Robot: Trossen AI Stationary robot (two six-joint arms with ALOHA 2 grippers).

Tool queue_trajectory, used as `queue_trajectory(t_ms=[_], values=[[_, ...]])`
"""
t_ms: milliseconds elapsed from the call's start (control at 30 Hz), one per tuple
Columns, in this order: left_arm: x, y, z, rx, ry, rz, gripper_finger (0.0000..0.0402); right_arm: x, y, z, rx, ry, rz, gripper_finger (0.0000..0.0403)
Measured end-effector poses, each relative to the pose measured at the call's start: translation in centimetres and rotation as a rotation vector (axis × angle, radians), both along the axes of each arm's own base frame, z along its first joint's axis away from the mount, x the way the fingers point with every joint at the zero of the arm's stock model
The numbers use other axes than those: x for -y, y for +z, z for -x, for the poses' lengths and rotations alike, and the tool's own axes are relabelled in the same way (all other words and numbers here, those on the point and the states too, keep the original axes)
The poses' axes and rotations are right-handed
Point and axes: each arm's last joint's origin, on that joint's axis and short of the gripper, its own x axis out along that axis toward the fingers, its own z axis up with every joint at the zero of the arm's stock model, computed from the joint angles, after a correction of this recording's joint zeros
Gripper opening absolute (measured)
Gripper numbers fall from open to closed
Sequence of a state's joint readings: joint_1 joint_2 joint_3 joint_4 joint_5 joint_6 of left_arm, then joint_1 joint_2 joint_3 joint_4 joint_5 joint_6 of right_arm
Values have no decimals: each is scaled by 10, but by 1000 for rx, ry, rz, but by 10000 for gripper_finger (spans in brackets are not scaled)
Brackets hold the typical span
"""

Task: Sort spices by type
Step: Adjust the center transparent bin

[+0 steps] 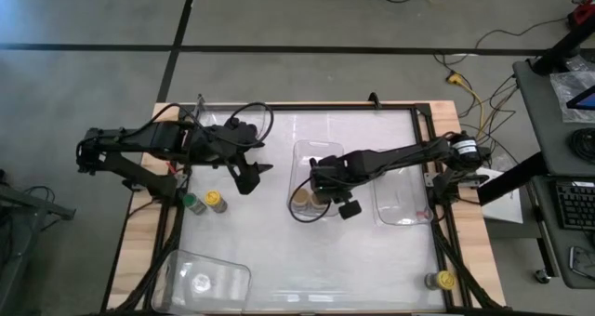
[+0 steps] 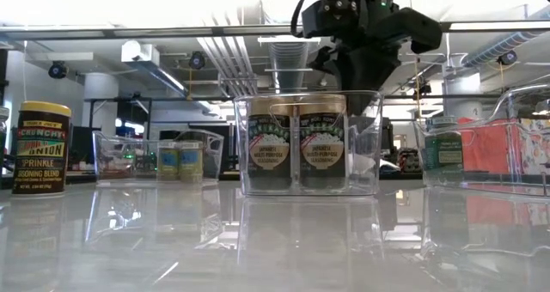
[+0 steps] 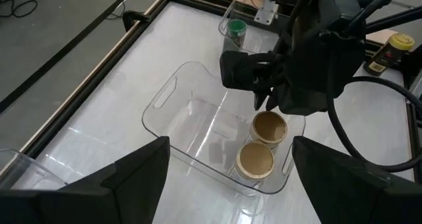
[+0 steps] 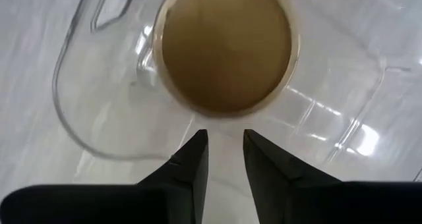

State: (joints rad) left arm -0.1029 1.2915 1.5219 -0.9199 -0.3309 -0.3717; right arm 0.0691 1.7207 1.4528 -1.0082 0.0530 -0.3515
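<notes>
Two tan-lidded spice jars [image 3: 270,127] [image 3: 255,159] stand upright side by side on the floor of a clear bin [image 1: 299,158] at mid-table. My right gripper [image 4: 226,151] hangs just above them, pointing steeply down, its fingers a narrow gap apart with nothing between them; one tan lid [image 4: 227,49] lies right ahead of the tips. My left gripper [image 1: 251,172] waits open above the table's left half. A green-lidded jar [image 1: 193,203] and a yellow-lidded jar [image 1: 215,200] stand on the table below it.
A second clear bin [image 1: 404,204] at the right holds a green-lidded jar [image 3: 235,29]. A third bin [image 1: 206,279] sits at the near left corner. A yellow-lidded jar [image 1: 444,280] stands at the near right corner. A dark frame [image 1: 307,107] borders the table.
</notes>
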Motion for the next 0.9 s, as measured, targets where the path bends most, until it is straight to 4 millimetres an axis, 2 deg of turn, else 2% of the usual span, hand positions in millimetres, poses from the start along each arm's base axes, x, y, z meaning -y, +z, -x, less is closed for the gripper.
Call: queue_trajectory(t_ms=[133,267,500,700,900], values=[[0,0,0,0,0,0,304,2,8,3,6,-10,18,106],[0,0,0,0,0,0,304,10,22,10,43,-59,106,123],[0,0,0,0,0,0,304,50,45,32,70,-258,162,140],[0,0,0,3,7,9,304,86,34,43,22,-361,128,124],[0,0,0,5,12,16,304,105,5,53,-80,-385,87,87]])
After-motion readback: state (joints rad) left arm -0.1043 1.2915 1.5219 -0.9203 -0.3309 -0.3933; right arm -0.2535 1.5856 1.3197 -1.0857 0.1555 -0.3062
